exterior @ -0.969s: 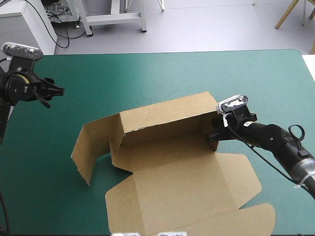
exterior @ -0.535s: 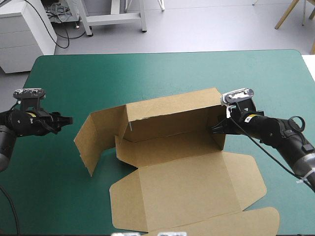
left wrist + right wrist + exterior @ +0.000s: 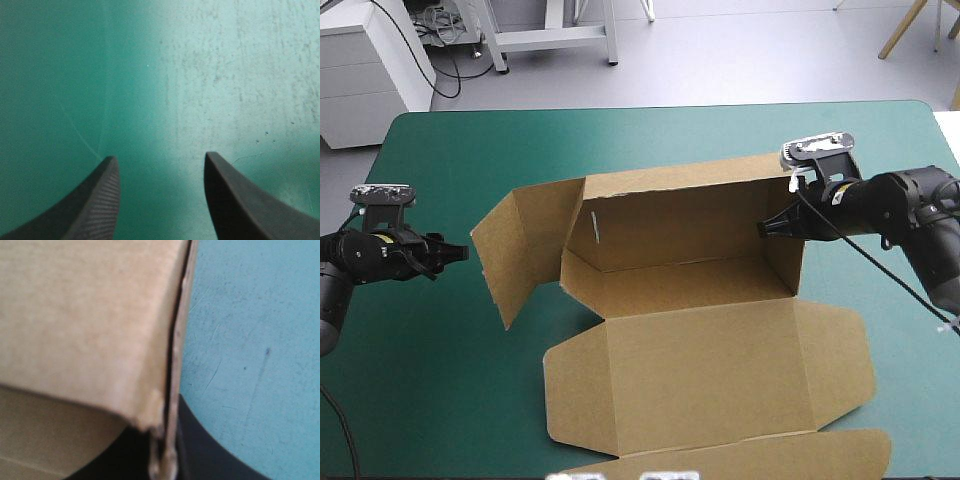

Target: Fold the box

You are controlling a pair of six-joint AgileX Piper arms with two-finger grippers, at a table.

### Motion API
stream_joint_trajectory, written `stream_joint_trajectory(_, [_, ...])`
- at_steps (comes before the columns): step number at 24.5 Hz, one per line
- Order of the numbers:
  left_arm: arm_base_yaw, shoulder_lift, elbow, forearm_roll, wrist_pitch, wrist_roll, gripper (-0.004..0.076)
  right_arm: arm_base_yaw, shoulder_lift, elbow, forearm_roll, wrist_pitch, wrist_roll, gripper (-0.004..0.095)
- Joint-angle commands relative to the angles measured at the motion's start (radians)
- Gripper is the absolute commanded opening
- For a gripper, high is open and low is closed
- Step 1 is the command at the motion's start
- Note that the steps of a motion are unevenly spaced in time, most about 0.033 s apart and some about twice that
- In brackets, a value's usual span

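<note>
The brown box [image 3: 680, 290] stands open in the middle of the teal-green cover [image 3: 650, 140]. Its back wall is raised, a left flap [image 3: 515, 250] stands out at an angle, and the lid [image 3: 710, 380] lies flat toward the near edge. My right gripper [image 3: 770, 228] is shut on the box's right end wall [image 3: 785, 255]. In the right wrist view the board's edge [image 3: 172, 365] runs down between the black fingers of that gripper [image 3: 167, 465]. To the left of the flap, apart from it, my left gripper [image 3: 448, 254] is low over the cover. Its fingers stand open [image 3: 160, 162] with only cover between them.
The lid's front flap [image 3: 740, 460] reaches the table's near edge. A strip of teal-green cover [image 3: 470, 330] lies between the left gripper and the box. The far edge of the table [image 3: 650, 108] is well behind the back wall.
The right gripper has moved toward the far right edge with the end wall, dragging the box along; the back wall stands more upright. The left arm came down earlier and has since barely moved.
</note>
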Motion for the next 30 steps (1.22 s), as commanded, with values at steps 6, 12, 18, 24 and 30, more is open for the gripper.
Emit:
stream_joint_trajectory(6, [0.000,-0.031,-0.024,-0.019,-0.036,0.003,0.0365,-0.002,0.125,-0.122,-0.062,0.179,-0.008,-0.0019])
stream_joint_trajectory(12, [0.000,-0.031,-0.024,-0.025,-0.033,0.003,0.0365,-0.029,0.294,-0.234,-0.039,0.178,-0.008,-0.0019])
stream_joint_trajectory(18, [0.000,-0.031,-0.024,-0.029,-0.033,0.007,0.0365,-0.029,0.443,-0.400,0.026,0.178,-0.013,-0.0018])
stream_joint_trajectory(24, [0.000,-0.031,-0.024,-0.031,-0.035,0.007,0.0361,-0.029,0.566,-0.534,0.030,0.150,-0.013,0.0188])
stream_joint_trajectory(30, [0.000,-0.031,-0.024,-0.031,-0.035,0.010,0.0344,-0.029,0.606,-0.577,0.041,0.027,-0.013,0.0551])
